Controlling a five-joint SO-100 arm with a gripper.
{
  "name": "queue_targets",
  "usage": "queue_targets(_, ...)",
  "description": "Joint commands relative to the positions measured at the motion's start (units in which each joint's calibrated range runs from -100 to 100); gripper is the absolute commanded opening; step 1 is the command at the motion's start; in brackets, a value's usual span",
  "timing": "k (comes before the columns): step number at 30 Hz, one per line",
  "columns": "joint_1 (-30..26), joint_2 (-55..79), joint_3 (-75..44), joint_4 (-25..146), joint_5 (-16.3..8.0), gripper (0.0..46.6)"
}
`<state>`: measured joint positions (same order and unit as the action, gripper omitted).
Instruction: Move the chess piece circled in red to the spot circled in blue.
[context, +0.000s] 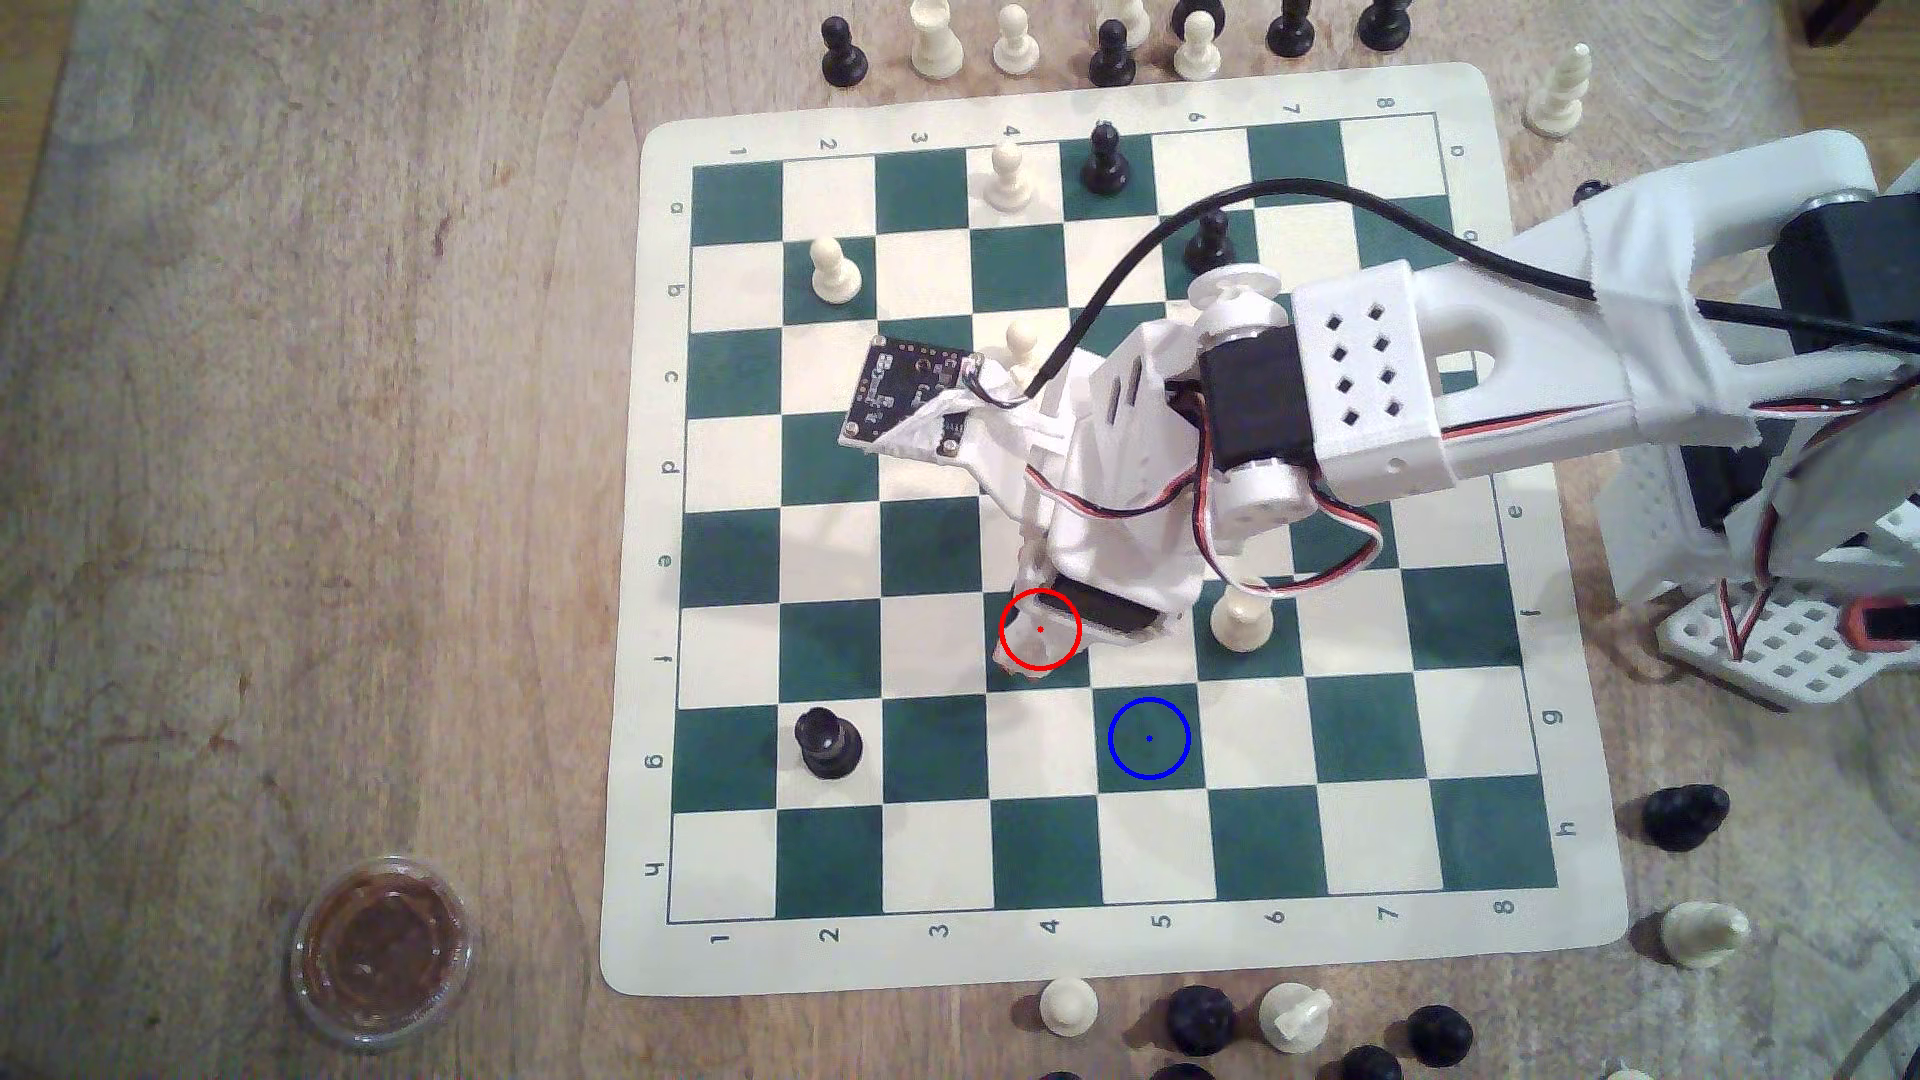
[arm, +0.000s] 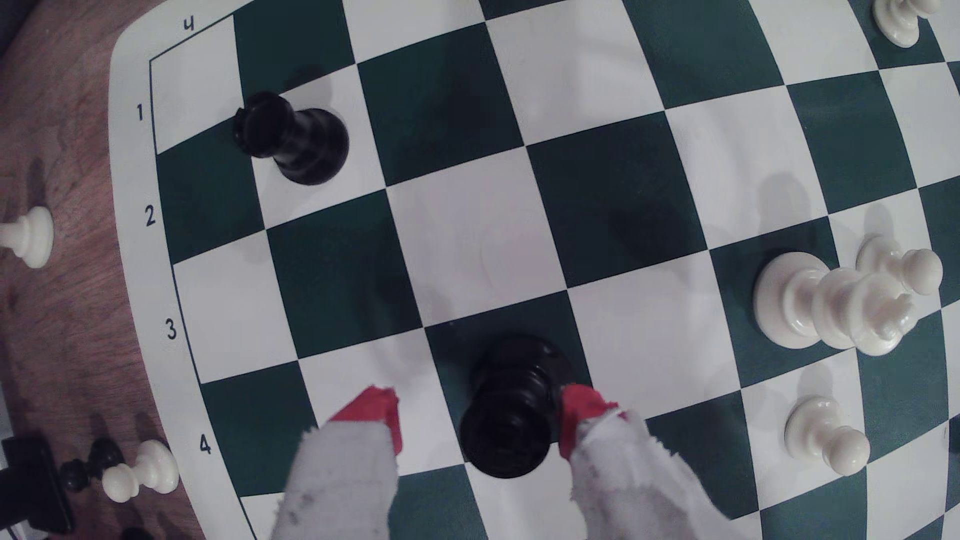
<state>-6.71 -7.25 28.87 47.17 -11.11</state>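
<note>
The blue-ringed square (context: 1148, 738) is unoccupied, and mostly bare squares surround it. The nearest obstacle, a white piece (context: 1240, 619), is found diagonally beside it.

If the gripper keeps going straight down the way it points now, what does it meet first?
Probably the board. The gripper is open astride the tall black piece, one fingertip apparently beside or touching it; depth is unclear.

The tall glossy black chess piece (arm: 511, 410) stands upright on a dark green square of the board, its wide round base resting flat on that square. In the exterior view the arm hides it under the red ring. The target square (context: 1148, 738), dark green with a thin blue ring and centre dot, lies diagonally adjacent and bare.
</note>
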Motion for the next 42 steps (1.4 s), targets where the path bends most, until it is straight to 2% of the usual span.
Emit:
queue_targets(1, -0.3, -1.0, -4.0, -1.0, 0.1, 15.5)
queue_targets(5, -0.1, -1.2, -3.9, -1.0, 0.1, 12.0)
queue_targets(14, 0.5, -1.7, -2.9, -1.9, 0.1, 0.3)
queue_targets(20, 1.2, -6.0, -2.0, -1.5, 0.1, 0.3)
queue_targets(26, -0.5, -14.1, 1.9, 0.5, -0.2, 0.2)
queue_targets(37, -9.8, -16.4, 9.5, 0.4, -0.3, 0.2)
queue_targets(42, -10.8, -14.1, 10.5, -0.3, 0.0, 0.2)
